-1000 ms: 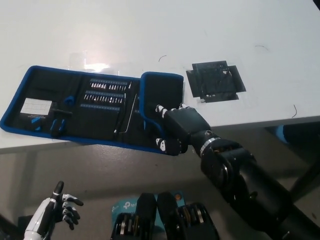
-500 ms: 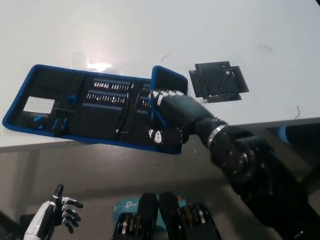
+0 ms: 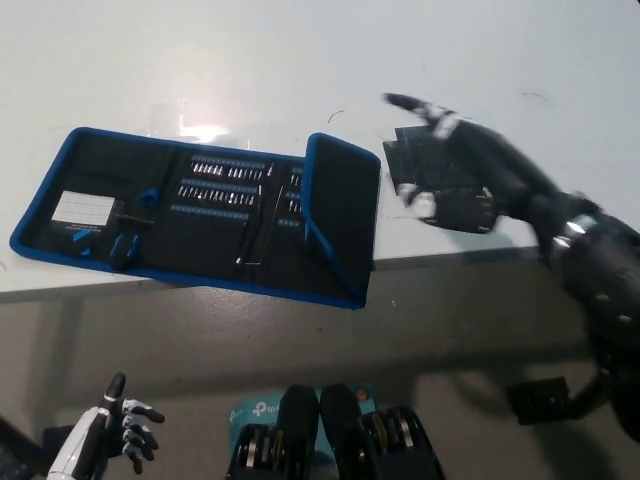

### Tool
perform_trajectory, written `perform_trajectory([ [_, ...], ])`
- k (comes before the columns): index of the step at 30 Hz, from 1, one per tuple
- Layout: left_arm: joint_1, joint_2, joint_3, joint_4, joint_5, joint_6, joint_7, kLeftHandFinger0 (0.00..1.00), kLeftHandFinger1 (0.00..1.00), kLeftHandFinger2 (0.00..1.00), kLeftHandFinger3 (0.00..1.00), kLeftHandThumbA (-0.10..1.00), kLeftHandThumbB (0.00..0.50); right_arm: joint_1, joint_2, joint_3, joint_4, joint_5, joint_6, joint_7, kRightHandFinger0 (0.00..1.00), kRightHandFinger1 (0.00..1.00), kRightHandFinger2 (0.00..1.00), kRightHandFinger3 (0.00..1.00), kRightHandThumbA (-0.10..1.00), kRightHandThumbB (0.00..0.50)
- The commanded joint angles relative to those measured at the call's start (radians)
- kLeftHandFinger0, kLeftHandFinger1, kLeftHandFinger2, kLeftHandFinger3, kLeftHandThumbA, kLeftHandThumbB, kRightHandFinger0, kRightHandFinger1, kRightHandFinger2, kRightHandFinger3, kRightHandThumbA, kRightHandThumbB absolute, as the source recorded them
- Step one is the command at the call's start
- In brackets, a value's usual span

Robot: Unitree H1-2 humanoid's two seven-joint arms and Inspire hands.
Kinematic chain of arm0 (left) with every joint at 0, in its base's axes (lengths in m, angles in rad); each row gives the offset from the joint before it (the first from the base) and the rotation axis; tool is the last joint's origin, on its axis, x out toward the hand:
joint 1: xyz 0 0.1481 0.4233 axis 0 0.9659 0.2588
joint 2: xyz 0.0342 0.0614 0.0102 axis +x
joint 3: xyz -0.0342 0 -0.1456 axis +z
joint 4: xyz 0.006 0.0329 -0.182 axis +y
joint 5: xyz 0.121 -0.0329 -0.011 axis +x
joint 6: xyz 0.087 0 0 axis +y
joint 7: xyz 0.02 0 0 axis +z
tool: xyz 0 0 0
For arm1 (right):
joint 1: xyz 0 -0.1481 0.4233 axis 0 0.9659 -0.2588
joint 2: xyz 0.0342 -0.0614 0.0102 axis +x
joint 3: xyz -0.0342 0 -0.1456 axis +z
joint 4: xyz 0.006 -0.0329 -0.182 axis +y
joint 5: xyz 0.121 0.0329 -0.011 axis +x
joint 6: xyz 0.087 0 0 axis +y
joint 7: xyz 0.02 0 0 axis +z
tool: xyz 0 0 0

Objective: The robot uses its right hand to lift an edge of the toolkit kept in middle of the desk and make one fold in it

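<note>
Toolkit [image 3: 200, 215] lies with its right flap folded over, the empty, spread right hand [image 3: 455, 175] partly hiding a black patch [image 3: 408, 152] while the open left hand [image 3: 112, 432] idles below.

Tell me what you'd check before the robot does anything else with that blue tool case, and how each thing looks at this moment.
1. Right end panel folded over the toolkit: ok, the flap lies on the case's right part, though its left edge looks slightly raised.
2. Right hand clear of the case: ok, it hovers open to the right, above the black patch, touching nothing.
3. Case fully on the desk: not ok, its lower right corner hangs over the front edge.
4. Tools in their slots: ok for those showing; those under the flap cannot be judged.
5. Left hand out of the way: ok, low at the lower left, below the desk.
</note>
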Motion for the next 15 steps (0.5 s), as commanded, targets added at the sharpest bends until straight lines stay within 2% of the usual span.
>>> perform_trajectory([
  [1,0.002,0.021,0.010,-0.015,-0.007,-0.013,-0.007,0.26,0.29,0.29,0.40,1.00,0.500,0.043,-0.019,-0.106,-0.063,0.159,-0.067,-0.046,1.00,1.00,1.00,1.00,0.41,0.430],
  [3,-0.003,0.023,0.011,-0.010,-0.010,-0.017,-0.010,0.23,0.28,0.28,0.40,1.00,0.500,0.119,-0.016,-0.198,-0.069,0.223,-0.106,-0.085,1.00,1.00,1.00,1.00,0.41,0.393],
  [4,-0.002,0.022,0.012,-0.011,-0.007,-0.018,-0.007,0.23,0.27,0.27,0.40,1.00,0.500,0.185,-0.005,-0.252,-0.040,0.262,-0.170,-0.122,1.00,1.00,1.00,1.00,0.34,0.341],
  [6,-0.003,0.019,0.013,-0.008,-0.011,-0.019,-0.007,0.22,0.27,0.27,0.39,1.00,0.500,0.247,0.021,-0.303,-0.001,0.297,-0.228,-0.155,1.00,1.00,1.00,1.00,0.29,0.324],
  [8,-0.004,0.016,0.012,-0.008,-0.005,-0.024,-0.001,0.21,0.26,0.26,0.37,1.00,0.500,0.278,0.038,-0.330,0.025,0.318,-0.260,-0.173,1.00,1.00,1.00,1.00,0.29,0.294],
  [9,-0.003,0.014,0.014,-0.008,-0.007,-0.024,0.000,0.22,0.26,0.27,0.39,1.00,0.500,0.316,0.047,-0.346,0.053,0.304,-0.295,-0.204,1.00,1.00,1.00,1.00,0.41,0.248],
  [10,-0.001,0.013,0.015,-0.011,-0.008,-0.020,0.001,0.22,0.26,0.27,0.39,1.00,0.500,0.331,0.056,-0.357,0.068,0.311,-0.317,-0.214,1.00,1.00,1.00,1.00,0.42,0.241],
  [11,0.001,0.012,0.016,-0.012,-0.010,-0.022,0.001,0.22,0.26,0.27,0.39,1.00,0.500,0.376,0.073,-0.385,0.122,0.316,-0.380,-0.255,1.00,1.00,1.00,1.00,0.39,0.209],
  [12,0.006,0.010,0.016,-0.014,-0.011,-0.020,0.001,0.22,0.26,0.27,0.40,1.00,0.500,0.399,0.084,-0.400,0.147,0.321,-0.405,-0.272,1.00,1.00,1.00,1.00,0.30,0.174],
  [14,0.006,0.010,0.017,-0.014,-0.011,-0.020,0.001,0.22,0.27,0.27,0.40,1.00,0.500,0.404,0.089,-0.406,0.159,0.323,-0.420,-0.279,1.00,1.00,1.00,1.00,0.34,0.178],
  [15,0.005,0.009,0.018,-0.013,-0.012,-0.022,0.002,0.23,0.27,0.27,0.40,1.00,0.500,0.437,0.102,-0.436,0.237,0.336,-0.492,-0.319,0.97,1.00,1.00,1.00,0.34,0.158],
])
